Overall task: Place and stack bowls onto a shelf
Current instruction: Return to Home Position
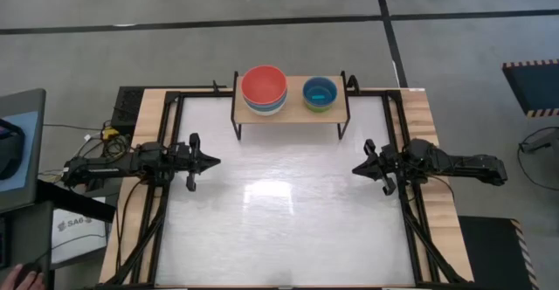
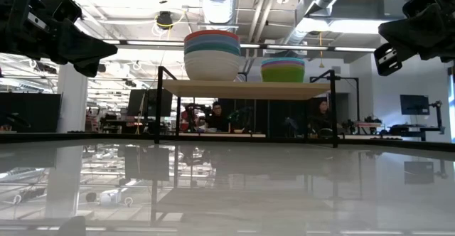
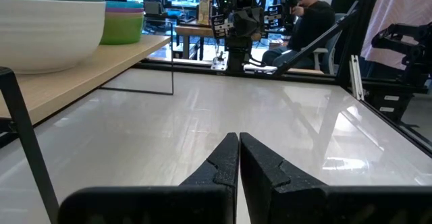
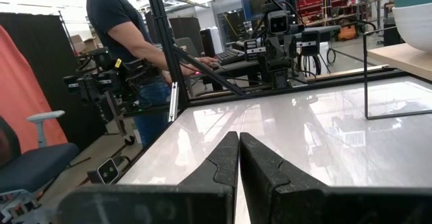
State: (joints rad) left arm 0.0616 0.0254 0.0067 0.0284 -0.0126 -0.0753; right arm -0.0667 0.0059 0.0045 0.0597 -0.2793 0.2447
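Both level, left tool [image 1: 213, 160] and right tool [image 1: 357, 169] point inward, pinched.

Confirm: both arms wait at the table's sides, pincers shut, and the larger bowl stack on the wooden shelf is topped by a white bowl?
No. The top round plastic bowl of the larger stack is red-orange, not white; the high view shows it. The left pincer and right pincer are shut at the sides, and the stack stands on the wooden-topped shelf.
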